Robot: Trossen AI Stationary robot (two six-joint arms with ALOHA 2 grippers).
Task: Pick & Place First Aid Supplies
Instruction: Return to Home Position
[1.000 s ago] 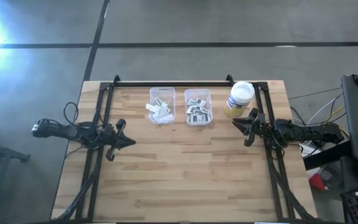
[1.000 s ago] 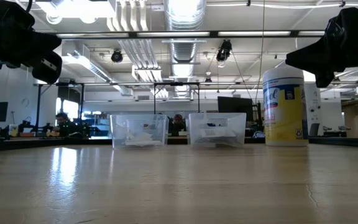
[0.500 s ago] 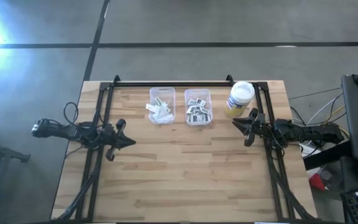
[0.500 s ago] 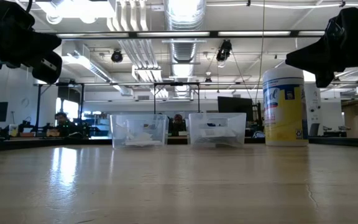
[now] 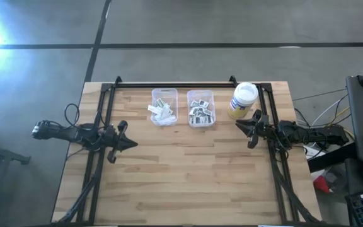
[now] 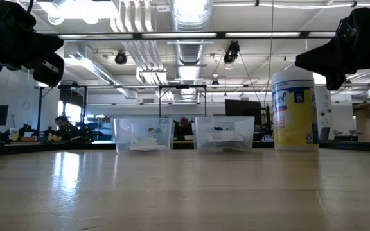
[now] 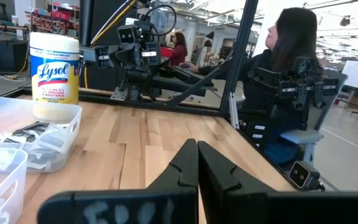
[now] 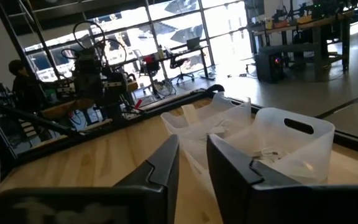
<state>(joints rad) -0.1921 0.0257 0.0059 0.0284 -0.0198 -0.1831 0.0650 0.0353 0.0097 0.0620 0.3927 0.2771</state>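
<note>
The first aid supplies lie in two clear bins at the table's far middle. Long pale strips (image 5: pixel 162 111) fill the left bin (image 5: pixel 164 94). Square white packets with dark print (image 5: pixel 200 112) fill the right bin (image 5: pixel 201 94). My left gripper (image 5: pixel 133 143) hovers level over the table's left side, shut and empty, pointing toward the right edge. Its fingers meet in the left wrist view (image 7: pixel 197 148). My right gripper (image 5: pixel 238 126) hovers level by the right edge, near the jar. It is open, with nothing in the gap (image 8: pixel 192 155).
A yellow jar with a white lid (image 5: pixel 243 99) stands at the far right, just beyond my right gripper. Black frame rails (image 5: pixel 169 84) run along the far edge and both sides. The bare wooden tabletop (image 5: pixel 181 176) stretches across the middle and near half. A person (image 7: pixel 291 56) sits beyond the table.
</note>
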